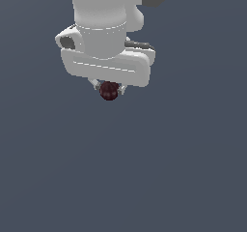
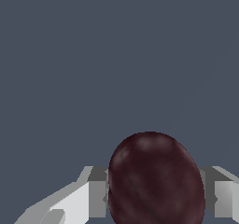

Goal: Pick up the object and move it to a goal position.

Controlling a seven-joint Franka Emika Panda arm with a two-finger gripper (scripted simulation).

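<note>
The object, a small dark maroon ball (image 1: pixel 109 91), sits between the short fingers under the white gripper (image 1: pixel 109 88) in the upper part of the exterior view. In the wrist view the object (image 2: pixel 156 181) fills the space between the two grey-white fingers (image 2: pixel 97 199), which press against its sides. The gripper is shut on it. The fingertips show on either side of the ball in the exterior view.
Plain dark blue-grey ground (image 1: pixel 144 178) surrounds the gripper in both views. The white arm (image 1: pixel 103 18) rises out of the exterior view's upper edge. No goal marker shows.
</note>
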